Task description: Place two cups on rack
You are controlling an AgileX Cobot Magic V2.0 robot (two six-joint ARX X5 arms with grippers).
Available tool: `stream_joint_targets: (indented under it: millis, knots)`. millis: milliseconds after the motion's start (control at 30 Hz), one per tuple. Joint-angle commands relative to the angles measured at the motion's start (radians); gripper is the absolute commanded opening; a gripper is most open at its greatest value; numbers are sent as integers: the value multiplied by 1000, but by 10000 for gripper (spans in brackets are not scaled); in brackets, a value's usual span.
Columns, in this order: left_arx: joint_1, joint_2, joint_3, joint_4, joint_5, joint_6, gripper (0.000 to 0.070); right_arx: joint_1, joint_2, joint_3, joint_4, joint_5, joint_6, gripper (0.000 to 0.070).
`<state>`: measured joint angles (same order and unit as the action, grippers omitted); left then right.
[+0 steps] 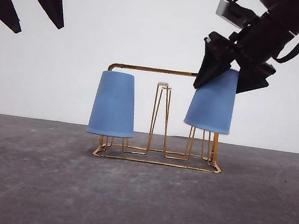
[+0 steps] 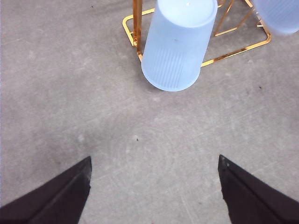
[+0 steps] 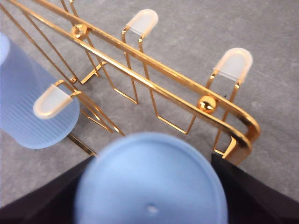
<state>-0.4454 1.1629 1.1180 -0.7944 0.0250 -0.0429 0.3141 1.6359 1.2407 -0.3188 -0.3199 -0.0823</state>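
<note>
1. Front view: left cup [image 1: 113,105] sits upside down on the rack [image 1: 157,159], at its left end.
2. Right gripper [image 1: 224,81] clamps the right cup [image 1: 212,106], inverted, tilted, over a right prong.
3. Left gripper [image 2: 154,186] hangs open, apart from all.

— What colours are you seeing on the cups?

— Your left cup [image 1: 114,104] and the right cup [image 1: 213,101] are both light blue, with fine vertical ribbing; up close the plastic looks pale and slightly milky.

— And the rack [image 1: 157,159]?

— You've got shiny gold-copper wire, with translucent white tips [image 3: 233,64] on the prongs.

— The rest?

— Your left gripper [image 2: 154,191] and right gripper [image 1: 230,73] are matte black. The table [image 1: 28,184] is mottled dark grey, and the wall [image 1: 151,23] behind is plain white.
</note>
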Motion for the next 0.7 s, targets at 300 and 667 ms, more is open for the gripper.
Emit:
stream_joint_targets:
  millis: [300, 667]
  knots:
    - [19, 6, 6, 57, 1, 9, 510, -10, -6, 18, -51, -17, 22, 632]
    - [191, 6, 6, 83, 2, 33, 509, -121, -245, -4, -189, 40, 32, 629]
